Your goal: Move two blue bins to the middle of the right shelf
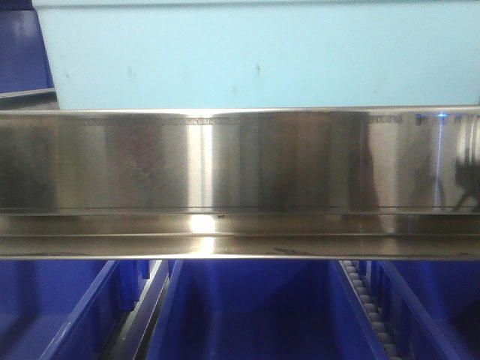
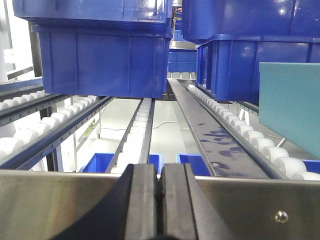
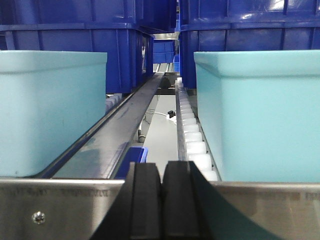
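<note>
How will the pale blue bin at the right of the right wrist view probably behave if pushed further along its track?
It will likely glide easily, since the pale blue bin sits along white rollers. Its thick rim and plain walls suggest stiff plastic, unlikely to flex. It may stop against the dark blue crates behind.

One pale blue bin (image 3: 50,112) and a second bin (image 3: 260,115) stand upright, apart, at the steel shelf tier's (image 3: 65,200) front edge.

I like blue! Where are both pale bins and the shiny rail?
Left pale bin (image 3: 50,110): right wrist view, near wall.
Right pale bin (image 3: 260,120): right wrist view, near wall.
Shiny rail (image 1: 240,161): front view, middle.
</note>
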